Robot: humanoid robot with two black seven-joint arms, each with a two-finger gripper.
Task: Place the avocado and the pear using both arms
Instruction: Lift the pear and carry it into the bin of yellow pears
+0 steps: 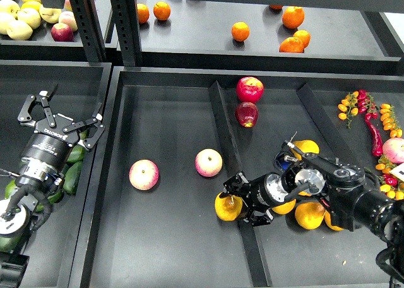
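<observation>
head view, high, looking down, shelves (252, 54) close

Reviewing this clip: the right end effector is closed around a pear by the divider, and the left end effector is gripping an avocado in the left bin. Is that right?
Not quite. In the head view the left end effector is open and holds nothing; it sits above the avocados in the left bin. The rest stands: the right end effector is closed around the pear beside the divider.
</observation>
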